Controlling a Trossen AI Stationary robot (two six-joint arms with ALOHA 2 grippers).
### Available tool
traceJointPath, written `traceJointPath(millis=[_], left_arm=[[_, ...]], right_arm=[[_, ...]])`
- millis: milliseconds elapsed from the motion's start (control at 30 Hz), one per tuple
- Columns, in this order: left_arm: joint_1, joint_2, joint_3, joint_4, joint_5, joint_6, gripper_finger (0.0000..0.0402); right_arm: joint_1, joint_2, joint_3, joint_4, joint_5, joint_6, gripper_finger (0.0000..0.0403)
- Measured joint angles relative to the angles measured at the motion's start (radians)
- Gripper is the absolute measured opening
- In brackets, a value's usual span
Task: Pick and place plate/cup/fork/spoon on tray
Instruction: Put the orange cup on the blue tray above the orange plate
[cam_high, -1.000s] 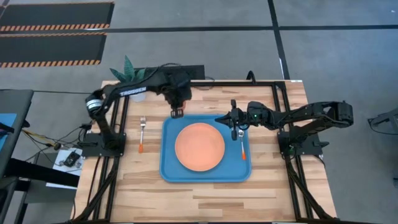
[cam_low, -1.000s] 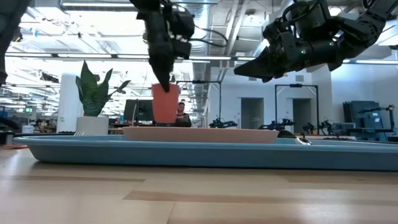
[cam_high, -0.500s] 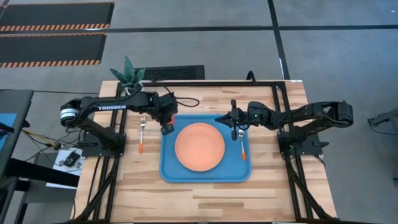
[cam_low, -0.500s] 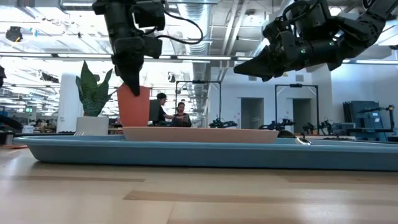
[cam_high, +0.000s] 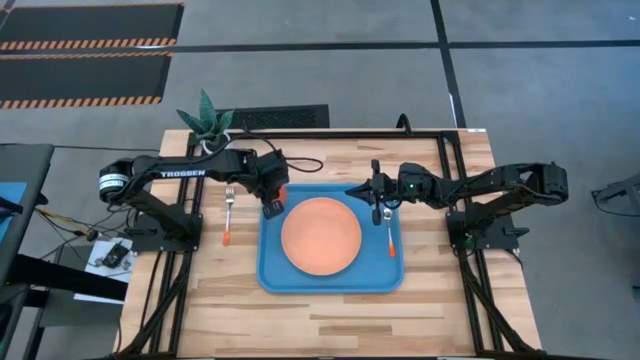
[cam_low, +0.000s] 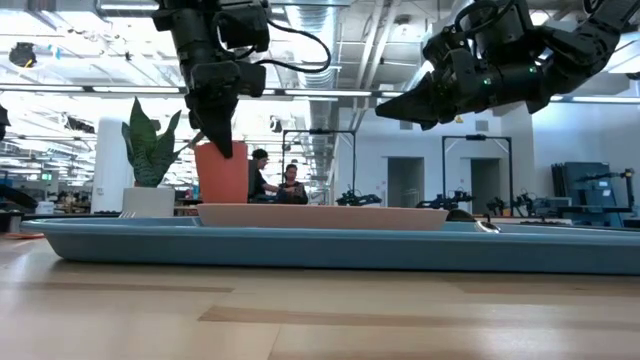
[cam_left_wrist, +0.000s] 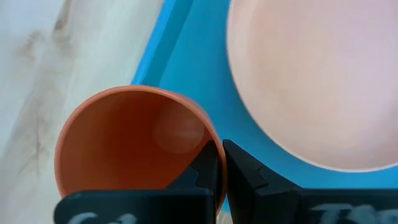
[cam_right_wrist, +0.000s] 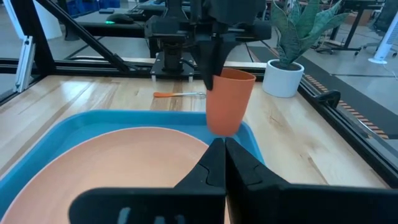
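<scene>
A pale butcher-block wooden table (cam_high: 330, 310) with visible grain carries a large light-blue rectangular plastic tray (cam_high: 275, 275), its corners rounded and its rim low. At the tray's middle lies a wide, flat, round plate (cam_high: 321, 237) in matte salmon-orange. Along the tray's right side rests a small spoon (cam_high: 389, 236) with a silver bowl and thin orange handle; its bowl is partly hidden beneath the right arm. A matching small fork (cam_high: 228, 213), silver tines and slim orange handle, lies on the bare wood left of the tray, well apart from it.

The dark left arm, lettered "TROSSEN" in white, holds its tool (cam_high: 270, 203) over the tray's upper-left corner, closed on the rim of a small, smooth, bright orange tapered cup (cam_low: 221, 172), one finger inside and one outside. From table height the cup's base is hidden behind the plate and tray rim, so whether it touches the tray cannot be told. The right tool (cam_high: 378, 203) hovers above the spoon end, fingers pressed together on nothing.

A white pot with a spiky green plant (cam_high: 205, 115) stands at the table's far left corner.
</scene>
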Motion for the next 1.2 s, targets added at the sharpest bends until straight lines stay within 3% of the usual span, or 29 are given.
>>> traceJointPath(millis=[800, 1200], left_arm=[[0.007, 0.000, 0.000, 0.016, 0.014, 0.005, 0.0000], [-0.001, 0.143, 0.093, -0.097, 0.058, 0.063, 0.0000]], right_arm=[[0.000, 0.000, 0.000, 0.024, 0.001, 0.008, 0.0008], [0.001, 0.000, 0.000, 0.032, 0.001, 0.008, 0.0008]])
